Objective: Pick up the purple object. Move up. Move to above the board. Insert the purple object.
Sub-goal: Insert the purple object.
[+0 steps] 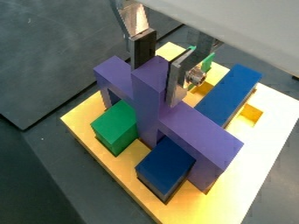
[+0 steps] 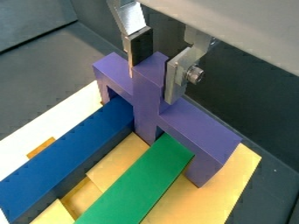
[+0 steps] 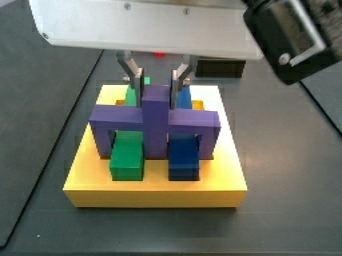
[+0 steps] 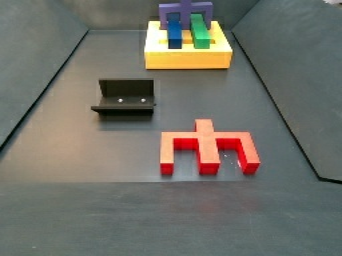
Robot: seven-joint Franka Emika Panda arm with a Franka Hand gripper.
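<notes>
The purple object point(image 1: 187, 131) sits on the yellow board point(image 1: 82, 122), its crossbar straddling the long green bar point(image 1: 114, 127) and the long blue bar point(image 1: 228, 92), legs down. It also shows in the other views point(image 2: 193, 131) point(image 3: 158, 118) point(image 4: 181, 12). My gripper point(image 1: 160, 83) point(image 2: 156, 80) point(image 3: 158, 80) is directly above it, with one finger on each side of the top of the raised stem. In the wrist views no gap shows between each finger and the stem, so the gripper is closed on it. The gripper is out of the frame in the far side view.
A red block point(image 4: 207, 150) with several prongs lies on the dark floor near the front. The fixture point(image 4: 124, 97) stands left of centre. A small black box point(image 3: 221, 68) sits just behind the board point(image 3: 154, 190).
</notes>
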